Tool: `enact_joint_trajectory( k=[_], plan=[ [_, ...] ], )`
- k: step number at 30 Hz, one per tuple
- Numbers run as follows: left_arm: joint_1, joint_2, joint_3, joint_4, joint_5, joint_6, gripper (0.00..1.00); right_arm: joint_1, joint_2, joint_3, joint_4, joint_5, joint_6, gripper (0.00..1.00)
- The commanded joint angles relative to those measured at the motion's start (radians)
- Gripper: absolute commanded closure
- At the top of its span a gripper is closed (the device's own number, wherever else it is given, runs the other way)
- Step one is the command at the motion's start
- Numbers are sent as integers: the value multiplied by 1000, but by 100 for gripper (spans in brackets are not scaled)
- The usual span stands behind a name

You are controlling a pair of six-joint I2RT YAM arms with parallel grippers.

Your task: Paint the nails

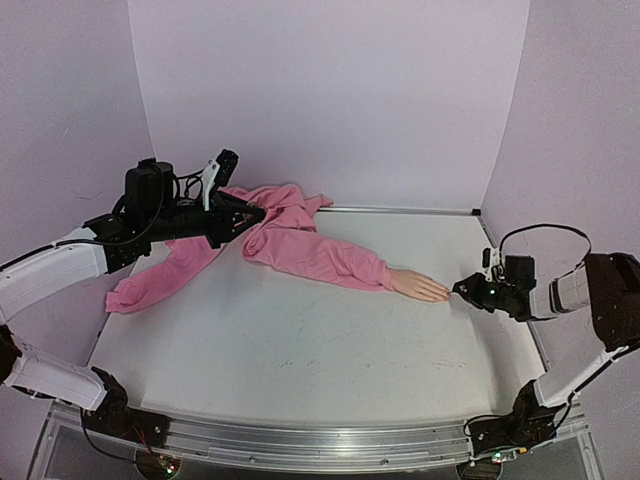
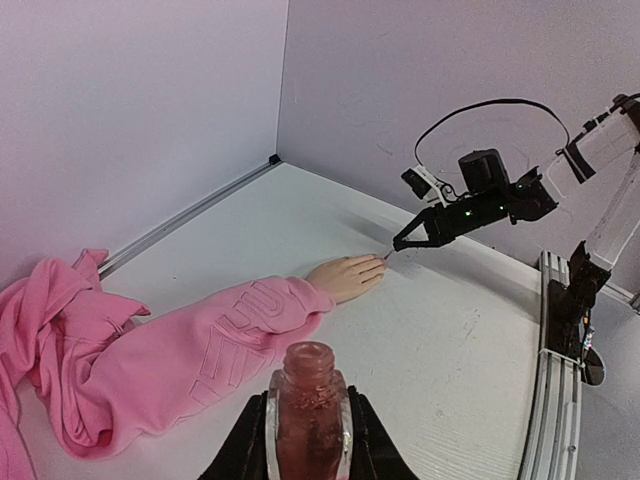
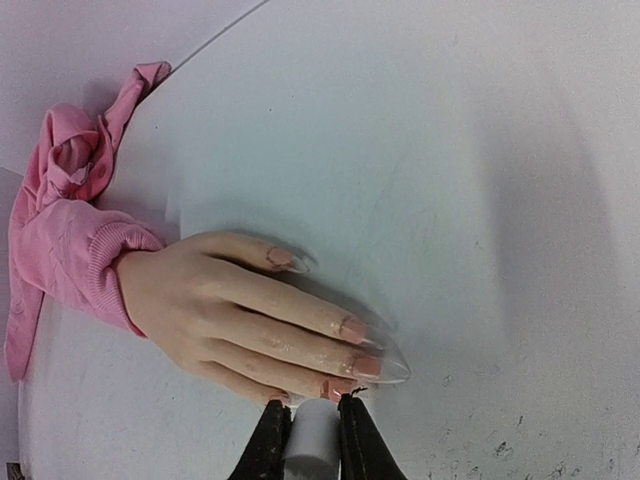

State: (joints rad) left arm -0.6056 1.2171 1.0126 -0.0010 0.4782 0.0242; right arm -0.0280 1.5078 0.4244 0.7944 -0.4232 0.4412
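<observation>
Black fingers, right: the right gripper (image 3: pixel 312 415) is clamped on a pale cap (image 3: pixel 312 452), one finger (image 3: pixel 268 445) pressed to each side of it.
Brush: a thin stem juts from that gripper toward the fingertips; whether it touches one cannot be told.
Nails: the nails (image 3: pixel 352 328) are long, clear and pointed, with pinkish colour near their bases; they lie at the right of the table, just beside the right gripper (image 1: pixel 468 290).
Pointing: the mannequin hand (image 1: pixel 420 287) lies palm down, its long axis running from far left to near right, with the fingertips toward the right gripper.
In the way: in the right wrist view the cap and fingers cover the tip of the nearest finger of the mannequin hand (image 3: pixel 230 310).
Black fingers, left: the left gripper (image 2: pixel 307 440) grips a pinkish bottle (image 2: pixel 307 395), upright with its neck open.
Left arm: the left gripper (image 1: pixel 248 214) hangs at the far left over the garment, well apart from the mannequin hand.
Sleeve: the pink sleeve (image 1: pixel 320 255) runs left and slightly back from the wrist to the garment (image 1: pixel 285 205) bunched by the far wall.
Table: white (image 1: pixel 300 360), scuffed and bare around the fingertips.
Walls: lilac (image 1: pixel 330 100) on the far, left and right sides.
</observation>
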Motion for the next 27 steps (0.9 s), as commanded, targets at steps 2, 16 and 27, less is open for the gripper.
enact_joint_trajectory(
  k=[2,16,27],
  plan=[
    [6,-15,17,44,20,-13,100,-3,41,15,42,-61,-19,100],
    [6,-17,17,44,21,-15,100,-3,55,22,30,-34,-7,100],
    [6,-17,17,44,19,-15,100,-3,57,30,7,7,4,100]
  ],
)
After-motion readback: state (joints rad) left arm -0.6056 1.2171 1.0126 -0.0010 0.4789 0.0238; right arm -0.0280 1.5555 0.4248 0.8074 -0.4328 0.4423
